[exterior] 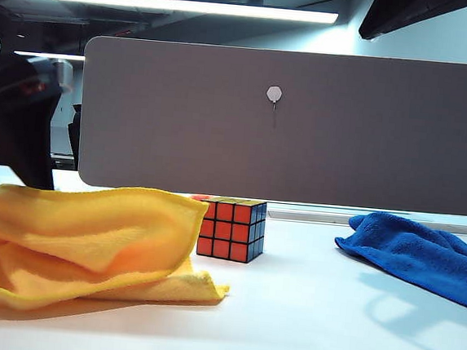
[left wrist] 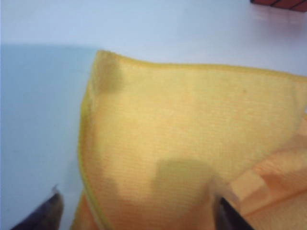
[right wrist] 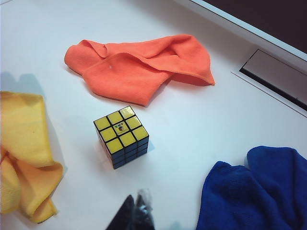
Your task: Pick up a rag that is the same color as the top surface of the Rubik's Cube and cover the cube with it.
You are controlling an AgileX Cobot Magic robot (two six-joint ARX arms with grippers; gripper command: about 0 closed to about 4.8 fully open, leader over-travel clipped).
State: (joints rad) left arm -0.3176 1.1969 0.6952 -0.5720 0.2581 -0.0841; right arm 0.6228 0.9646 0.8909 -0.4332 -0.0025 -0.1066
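The yellow rag (exterior: 80, 239) lies crumpled on the white table, left of the Rubik's Cube (exterior: 231, 229). The cube's top face is yellow (right wrist: 121, 133); its front is orange-red. In the left wrist view my left gripper (left wrist: 139, 218) hangs open just over the rag (left wrist: 192, 134), its two dark fingertips (left wrist: 48, 215) spread wide, one beside the rag's stitched edge and one over the cloth. My right gripper (right wrist: 135, 213) is shut and empty, a short way in front of the cube, above bare table. It is at the top right of the exterior view.
A blue terry cloth (exterior: 423, 253) lies right of the cube and well below my right gripper (right wrist: 259, 191). An orange cloth (right wrist: 139, 64) lies behind the cube. A grey partition (exterior: 303, 124) closes the table's far side. My left arm's dark body (exterior: 17, 123) stands over the rag.
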